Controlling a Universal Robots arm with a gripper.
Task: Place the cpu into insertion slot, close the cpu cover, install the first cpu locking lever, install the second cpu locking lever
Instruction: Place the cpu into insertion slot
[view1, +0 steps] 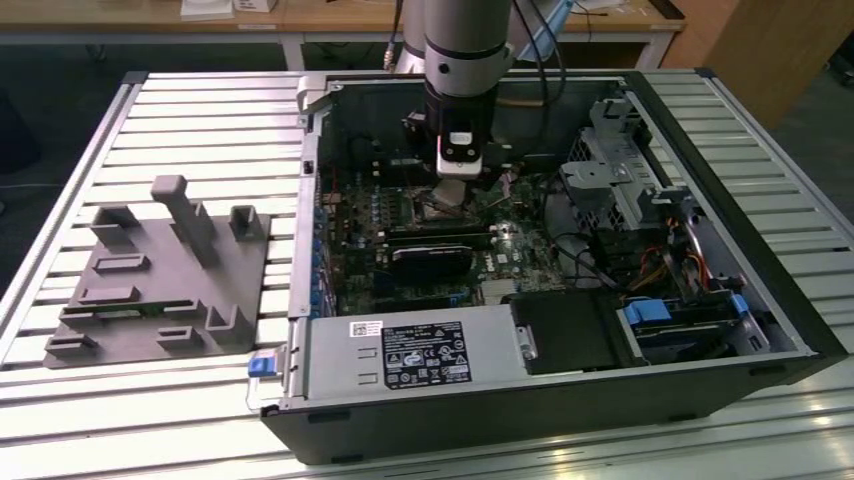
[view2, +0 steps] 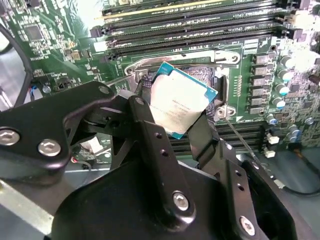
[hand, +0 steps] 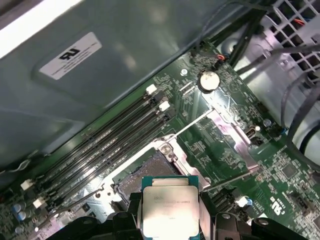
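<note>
My gripper (view1: 453, 188) hangs inside the open computer case, shut on the cpu (view2: 180, 102), a small square chip with a silver-grey top and a teal edge. In both wrist views the chip sits between the black fingers (view2: 150, 132), just above the insertion slot (view2: 202, 75), whose dark centre lies uncovered inside a silvery rim. In the first wrist view the cpu (hand: 170, 210) hovers at the near edge of the slot (hand: 145, 172). The cpu cover (hand: 235, 137) stands swung open beside the slot. Two thin wire levers (hand: 190, 125) stick out, unlatched.
Long black memory slots (hand: 110, 145) run along both sides of the socket. A black graphics card (view1: 434, 250) lies nearer the front, with the power supply (view1: 427, 350) beyond it. Drive cage and cables (view1: 614, 175) fill the case's right. A grey fixture (view1: 160, 270) sits on the table at the exterior view's left.
</note>
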